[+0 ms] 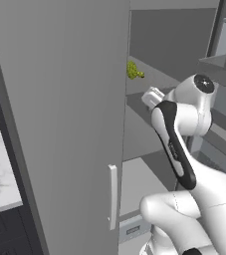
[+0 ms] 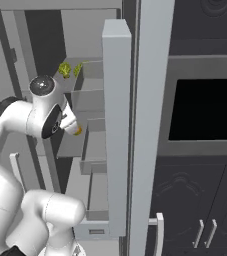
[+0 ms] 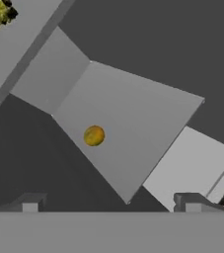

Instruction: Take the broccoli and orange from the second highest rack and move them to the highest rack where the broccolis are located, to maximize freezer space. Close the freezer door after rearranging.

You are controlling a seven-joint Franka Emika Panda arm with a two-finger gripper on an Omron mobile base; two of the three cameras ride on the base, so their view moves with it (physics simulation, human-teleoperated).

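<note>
Grey freezer [image 2: 92,165] stands open beside dark kitchen cabinets [image 2: 205,195], its door [image 1: 59,124] swung wide and hiding much of the interior. The orange [image 3: 94,135] lies alone on a shelf [image 3: 133,128] inside the freezer; broccoli [image 1: 134,70] sits on the shelf above, partly cut off. Gripper [image 3: 111,203] hangs above the orange, jaws spread wide and empty, only the fingertips [image 3: 30,202] visible.

Orange [image 3: 94,135] alone on grey freezer shelf [image 3: 133,123]; broccolis [image 2: 69,69] one rack higher.
</note>
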